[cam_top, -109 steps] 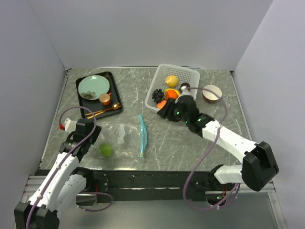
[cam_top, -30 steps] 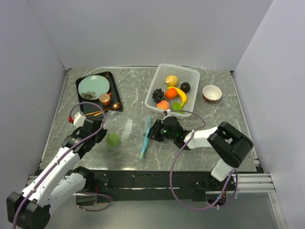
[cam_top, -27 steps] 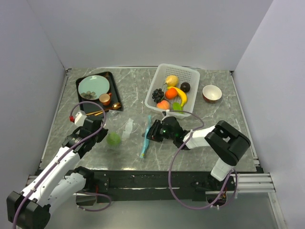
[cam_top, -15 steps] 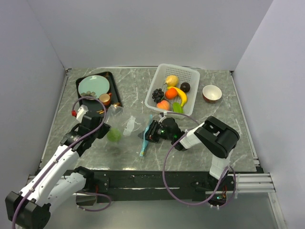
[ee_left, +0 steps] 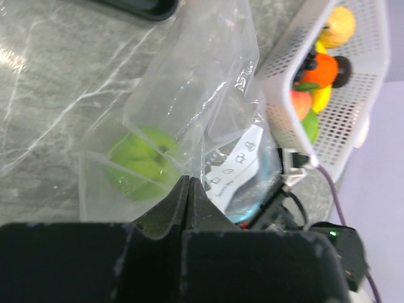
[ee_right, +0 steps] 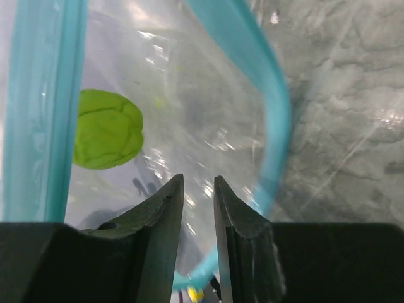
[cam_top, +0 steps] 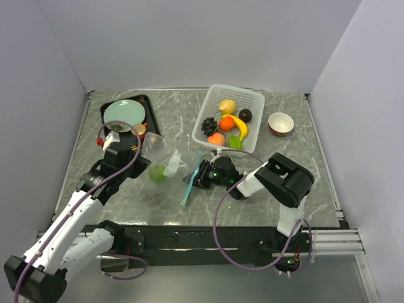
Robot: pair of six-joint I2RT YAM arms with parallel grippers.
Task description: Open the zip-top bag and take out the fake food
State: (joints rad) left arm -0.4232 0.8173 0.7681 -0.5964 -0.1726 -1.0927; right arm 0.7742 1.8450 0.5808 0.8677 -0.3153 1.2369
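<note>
Jaws of the left gripper [ee_left: 188,189] are pressed tight together on a fold of the zip-top bag [ee_left: 196,82], and the clear plastic fans out from between them. In the top view this gripper sits left of centre on the table [cam_top: 284,183], with the bag stretching away to its right.

A green lime [ee_left: 142,161] lies inside the bag, close to the pinched fold. From above it shows through the plastic just right of the left gripper.

The right gripper [cam_top: 201,175] lies low at the middle of the table, pointing left at the bag's mouth. Its wrist view looks straight into the bag. The two lips of the teal zipper strip [ee_right: 271,113] are parted, and the lime sits deep inside on the left. The right gripper's jaws stand a narrow gap apart. One lip curves round a finger and runs down into the gap, but I cannot tell whether it is clamped.

The white basket [cam_top: 202,112] stands far of centre, close beside the bag. It holds a lemon [cam_top: 227,106], an orange [cam_top: 226,123], a banana [cam_top: 240,128], grapes [cam_top: 208,126], a peach [cam_top: 216,138] and a dark ball [cam_top: 245,115]. A bowl [cam_top: 280,123] stands right of it, and a black tray [cam_top: 150,120] lies far left.
</note>
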